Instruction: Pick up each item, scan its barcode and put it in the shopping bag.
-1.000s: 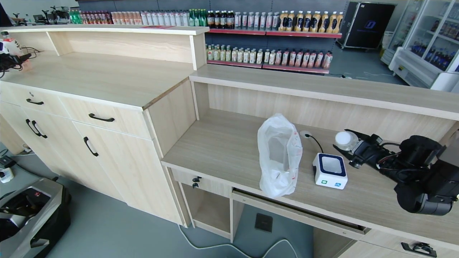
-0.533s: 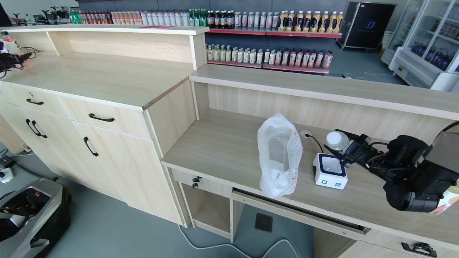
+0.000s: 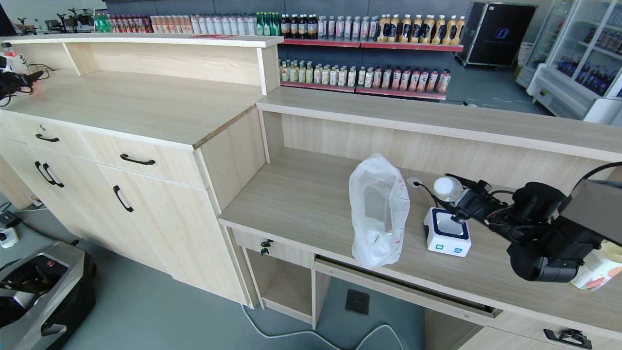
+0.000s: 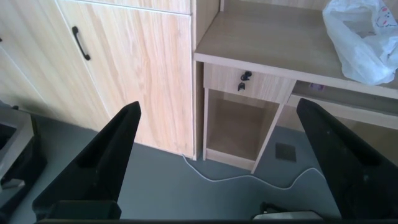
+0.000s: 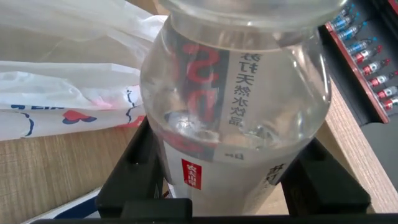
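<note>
The right gripper (image 3: 457,197) is clamping a clear bottle (image 3: 444,188) with a white cap, its fingers closing on the bottle's sides. In the right wrist view the printed label (image 5: 214,93) is facing the camera, with the white plastic bag (image 5: 68,81) lying just beyond. The gripper is holding the bottle upright, just above the far edge of the small white scanner (image 3: 446,232), cap on top.

The left gripper (image 4: 214,162) is held high with its two fingers spread wide and nothing between them; the floor and a white cable are lying beneath it.

Step in hand, as judged: the bottle is being presented to the scanner, so scanning is under way and bagging is not yet done. The next move is likely calling for the barcode to be turned toward the dark scanner window, then for a carry to the bag's mouth, which is soft and may fold if brushed.

The scanner and bag are standing close together on the lower wooden counter (image 3: 301,194), and a printed cup (image 3: 595,267) is showing partly behind the right arm. A taller counter with drawers (image 3: 136,160) is standing to the left. Shelves of bottled drinks (image 3: 359,29) and glass-door coolers (image 3: 578,53) are lining the room behind.
</note>
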Motion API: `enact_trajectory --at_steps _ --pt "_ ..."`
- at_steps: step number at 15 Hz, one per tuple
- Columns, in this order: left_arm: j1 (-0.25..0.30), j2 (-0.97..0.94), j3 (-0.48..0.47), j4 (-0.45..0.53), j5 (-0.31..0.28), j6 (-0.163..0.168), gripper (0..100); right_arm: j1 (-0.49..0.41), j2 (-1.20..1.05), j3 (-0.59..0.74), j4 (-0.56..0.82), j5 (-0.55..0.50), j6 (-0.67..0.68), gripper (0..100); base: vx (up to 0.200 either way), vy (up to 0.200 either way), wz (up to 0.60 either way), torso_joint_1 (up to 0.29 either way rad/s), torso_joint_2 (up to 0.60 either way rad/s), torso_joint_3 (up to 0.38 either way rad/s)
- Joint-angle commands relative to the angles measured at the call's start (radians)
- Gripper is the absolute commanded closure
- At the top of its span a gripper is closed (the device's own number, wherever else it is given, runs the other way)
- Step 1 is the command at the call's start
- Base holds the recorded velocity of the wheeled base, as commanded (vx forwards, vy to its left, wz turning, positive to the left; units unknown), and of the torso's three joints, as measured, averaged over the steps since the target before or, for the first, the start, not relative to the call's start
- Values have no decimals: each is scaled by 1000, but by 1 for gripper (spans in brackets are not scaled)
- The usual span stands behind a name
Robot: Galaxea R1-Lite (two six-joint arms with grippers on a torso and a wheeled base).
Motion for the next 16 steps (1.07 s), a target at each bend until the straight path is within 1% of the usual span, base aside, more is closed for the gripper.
enact_trajectory --at_steps 1,9,13,16 --pt "0 2 0 1 0 0 0 9 22 -21 -1 0 3 100 0 0 0 0 0 0" --pt "0 2 0 1 0 0 0 15 62 -24 -4 -1 0 100 0 0 0 0 0 0" --pt "0 2 0 0 0 0 0 25 87 -90 -2 -1 12 100 0 0 0 0 0 0" --pt "0 2 0 0 0 0 0 28 96 -96 2 -1 15 100 0 0 0 0 0 0"
